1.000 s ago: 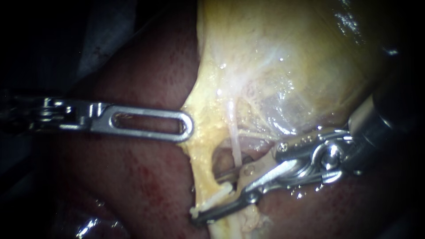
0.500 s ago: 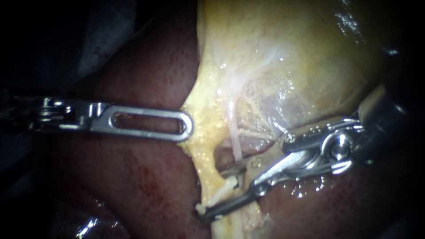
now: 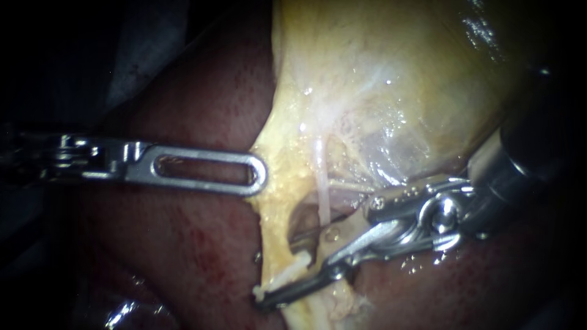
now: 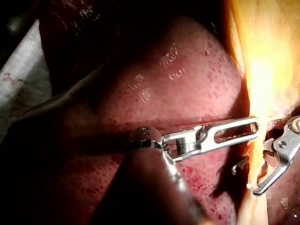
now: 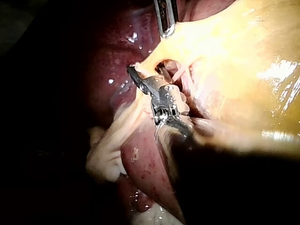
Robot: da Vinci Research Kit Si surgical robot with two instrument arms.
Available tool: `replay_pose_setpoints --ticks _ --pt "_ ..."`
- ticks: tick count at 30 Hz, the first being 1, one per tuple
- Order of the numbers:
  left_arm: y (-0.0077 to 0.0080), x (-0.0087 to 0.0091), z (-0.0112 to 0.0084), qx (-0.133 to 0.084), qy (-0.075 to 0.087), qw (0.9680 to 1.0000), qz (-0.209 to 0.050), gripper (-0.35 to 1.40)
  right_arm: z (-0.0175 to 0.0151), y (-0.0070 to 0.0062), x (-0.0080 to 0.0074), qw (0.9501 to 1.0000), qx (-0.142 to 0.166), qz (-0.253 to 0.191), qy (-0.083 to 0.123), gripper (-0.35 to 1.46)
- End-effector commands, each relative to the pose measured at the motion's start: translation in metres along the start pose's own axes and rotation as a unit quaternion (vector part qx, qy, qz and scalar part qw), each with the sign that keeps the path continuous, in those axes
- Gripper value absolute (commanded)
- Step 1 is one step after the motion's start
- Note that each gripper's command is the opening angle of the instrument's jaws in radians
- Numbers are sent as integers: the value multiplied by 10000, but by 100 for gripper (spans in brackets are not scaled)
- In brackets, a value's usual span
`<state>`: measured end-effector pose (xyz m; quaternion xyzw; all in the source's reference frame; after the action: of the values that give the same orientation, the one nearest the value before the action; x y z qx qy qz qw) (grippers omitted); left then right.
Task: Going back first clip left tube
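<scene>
Glistening red liver (image 3: 202,244) beneath left instrument (image 3: 260,177), jaws pinching gallbladder (image 3: 391,73); right instrument (image 3: 278,273), jaws agape.

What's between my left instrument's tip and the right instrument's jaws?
A yellowish tissue band below the gallbladder, in the endoscope view; the left instrument touches its edge, the right instrument's open jaws straddle it.

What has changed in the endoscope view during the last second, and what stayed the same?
The right instrument first drew back a little to the right, then advanced left again. Its open jaws now reach slightly further past the tube, and the white clip moved with them. Nothing was gripped or released. The left instrument stayed in place, shut on the tissue.
</scene>
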<state>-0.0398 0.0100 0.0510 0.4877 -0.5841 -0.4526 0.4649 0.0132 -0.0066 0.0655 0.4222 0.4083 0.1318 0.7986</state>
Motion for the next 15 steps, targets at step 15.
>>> replay_pose_setpoints --ticks 15 --pt "0 1 -1 -2 2 10000 0 -35 -22 -5 16 9983 -224 -526 145 50"
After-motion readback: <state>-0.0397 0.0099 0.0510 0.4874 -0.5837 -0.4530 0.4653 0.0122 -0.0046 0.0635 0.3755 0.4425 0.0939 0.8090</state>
